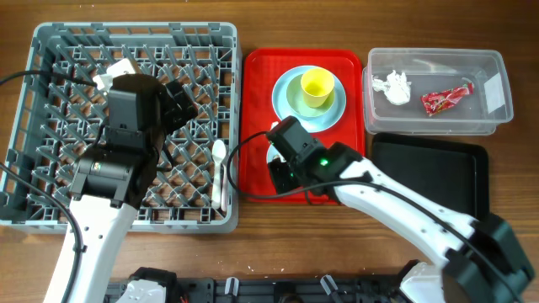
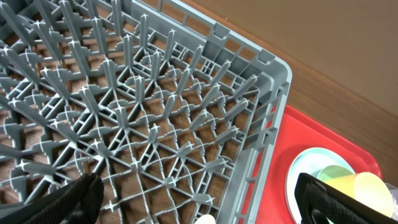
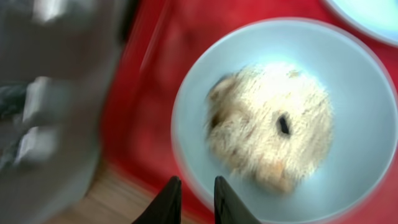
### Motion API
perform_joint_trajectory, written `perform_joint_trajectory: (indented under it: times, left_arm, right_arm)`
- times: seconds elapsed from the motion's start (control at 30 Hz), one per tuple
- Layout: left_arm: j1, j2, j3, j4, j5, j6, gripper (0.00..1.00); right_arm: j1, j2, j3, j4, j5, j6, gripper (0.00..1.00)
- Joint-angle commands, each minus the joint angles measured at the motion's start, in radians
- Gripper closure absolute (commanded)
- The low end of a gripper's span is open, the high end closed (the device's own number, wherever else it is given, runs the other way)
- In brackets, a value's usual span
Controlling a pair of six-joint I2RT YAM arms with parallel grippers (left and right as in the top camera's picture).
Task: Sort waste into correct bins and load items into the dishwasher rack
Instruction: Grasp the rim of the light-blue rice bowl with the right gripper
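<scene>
The grey dishwasher rack point(image 1: 50, 202) fills the left side. A white spoon point(image 1: 218, 167) lies at its right edge. My left gripper point(image 1: 181, 101) hangs open and empty over the rack point(image 2: 205, 208). The light blue plate point(image 1: 337, 109), pale green dish point(image 1: 295, 97) and yellow cup point(image 1: 317, 86) are stacked on the red tray. My right gripper point(image 1: 280, 171) is nearly shut and empty above the light blue bowl point(image 3: 348, 168), which holds rice scraps point(image 3: 267, 137).
The clear tub point(image 1: 497, 122) at the back right holds the white tissue point(image 1: 392, 86) and the red wrapper point(image 1: 446, 98). The black tray point(image 1: 429, 164) sits in front of it. The flat red tray point(image 1: 257, 76) lies between the rack and the bins.
</scene>
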Motion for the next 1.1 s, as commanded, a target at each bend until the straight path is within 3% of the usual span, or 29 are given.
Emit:
perform_joint_trajectory:
  times: [0.0, 0.1, 0.3, 0.4, 0.5, 0.53, 0.57, 0.63, 0.8, 1.07]
  left_arm:
    - [0.006, -0.001, 0.007, 0.002, -0.01, 0.004, 0.0]
    - [0.006, -0.001, 0.006, 0.002, -0.01, 0.004, 0.0]
    - [0.006, -0.001, 0.006, 0.002, -0.01, 0.005, 0.0]
    - [0.006, -0.001, 0.006, 0.002, -0.01, 0.004, 0.0]
    - [0.006, -0.001, 0.006, 0.002, -0.01, 0.004, 0.0]
    - [0.006, -0.001, 0.006, 0.002, -0.01, 0.004, 0.0]
    - [0.006, -0.001, 0.006, 0.002, -0.01, 0.004, 0.0]
    - [0.006, -0.001, 0.006, 0.002, -0.01, 0.004, 0.0]
    - [0.006, -0.001, 0.006, 0.002, -0.01, 0.005, 0.0]
    - [0.006, -0.001, 0.006, 0.002, -0.01, 0.005, 0.0]
  right_arm:
    - [-0.043, 0.138, -0.004, 0.023, 0.131, 0.06, 0.87]
    - [-0.122, 0.157, -0.004, -0.077, 0.22, 0.154, 0.88]
    - [-0.324, 0.157, -0.004, -0.266, 0.31, 0.153, 0.86]
    - [-0.35, 0.142, 0.003, -0.234, 0.21, 0.012, 0.82]
    - [-0.35, 0.057, 0.085, -0.288, 0.081, -0.032, 0.8]
    - [-0.35, 0.006, 0.111, -0.306, -0.023, -0.072, 0.76]
    - [-0.35, -0.045, 0.116, -0.311, -0.124, -0.134, 0.67]
    - [-0.35, -0.101, 0.115, -0.352, -0.154, -0.188, 0.35]
    - [-0.323, -0.079, -0.02, -0.225, -0.159, -0.185, 0.37]
    - [-0.236, -0.069, -0.266, 0.089, -0.105, -0.104, 0.56]
